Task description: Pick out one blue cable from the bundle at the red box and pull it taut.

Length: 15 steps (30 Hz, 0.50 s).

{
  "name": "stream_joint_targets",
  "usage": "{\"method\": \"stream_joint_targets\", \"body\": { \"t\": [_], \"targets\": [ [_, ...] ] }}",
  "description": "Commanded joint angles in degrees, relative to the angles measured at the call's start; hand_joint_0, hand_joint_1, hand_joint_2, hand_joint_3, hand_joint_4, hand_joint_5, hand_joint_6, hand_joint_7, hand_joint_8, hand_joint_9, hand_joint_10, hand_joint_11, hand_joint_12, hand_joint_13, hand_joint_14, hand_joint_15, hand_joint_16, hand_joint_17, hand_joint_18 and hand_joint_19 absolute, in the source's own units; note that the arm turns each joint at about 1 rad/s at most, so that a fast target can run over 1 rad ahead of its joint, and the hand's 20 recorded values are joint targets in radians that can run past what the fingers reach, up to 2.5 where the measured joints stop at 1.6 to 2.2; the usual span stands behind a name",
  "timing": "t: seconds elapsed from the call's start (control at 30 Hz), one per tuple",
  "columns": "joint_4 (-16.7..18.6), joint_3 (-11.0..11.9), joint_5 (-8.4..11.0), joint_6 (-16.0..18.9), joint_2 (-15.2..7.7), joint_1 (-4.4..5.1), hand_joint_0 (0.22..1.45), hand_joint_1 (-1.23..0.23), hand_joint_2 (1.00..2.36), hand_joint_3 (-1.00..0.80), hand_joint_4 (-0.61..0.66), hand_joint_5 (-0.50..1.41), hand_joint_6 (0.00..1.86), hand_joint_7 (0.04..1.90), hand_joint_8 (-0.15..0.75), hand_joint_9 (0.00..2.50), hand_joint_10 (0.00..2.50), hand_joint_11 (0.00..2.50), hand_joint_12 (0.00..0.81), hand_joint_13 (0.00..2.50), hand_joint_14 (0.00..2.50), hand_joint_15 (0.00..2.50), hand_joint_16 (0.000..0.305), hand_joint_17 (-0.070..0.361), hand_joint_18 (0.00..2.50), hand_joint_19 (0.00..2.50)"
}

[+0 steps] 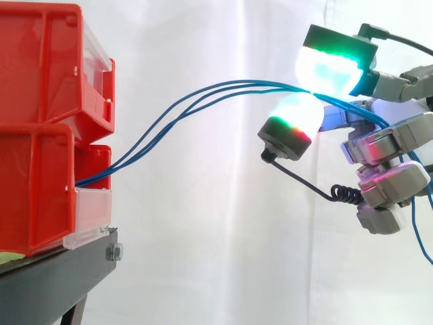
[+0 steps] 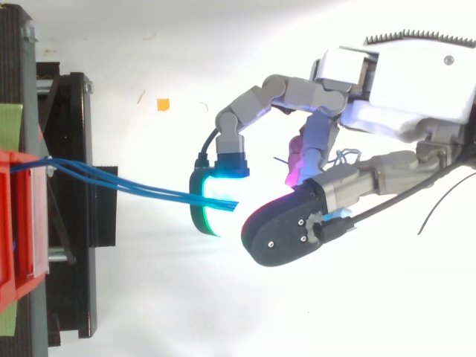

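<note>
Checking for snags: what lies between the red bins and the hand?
Only the blue cables, arcing through bare air from red bins to the hand, fingers pinching them; side view.

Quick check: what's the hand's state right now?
Hand: shut, pinching the blue cables, more than one strand.

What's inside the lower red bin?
Blue cables run out of the lower bin's front opening, above its clear lip. Their ends, and anything else inside, are hidden by the red walls.
</note>
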Motion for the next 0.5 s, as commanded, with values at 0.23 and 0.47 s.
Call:
{"method": "stream_joint_targets", "body": {
  "t": [0.23,0.47],
  "targets": [
    [-0.26,0.00,0.00,0.00,0.05,0.01,0.76,-1.00,1.00,-0.50,-0.21,-0.17,0.92,0.89,0.162,1.44,0.03,1.51,0.342,1.25,0.04,1.06,0.046,0.104,0.94,0.85],
    [-0.35,0.00,0.00,0.00,-0.04,0.01,0.71,-1.02,1.00,-0.50,-0.21,-0.17,0.92,0.90,0.167,1.40,0.03,1.51,0.348,1.23,0.04,1.09,0.047,0.105,0.94,0.86]
  ]
}}
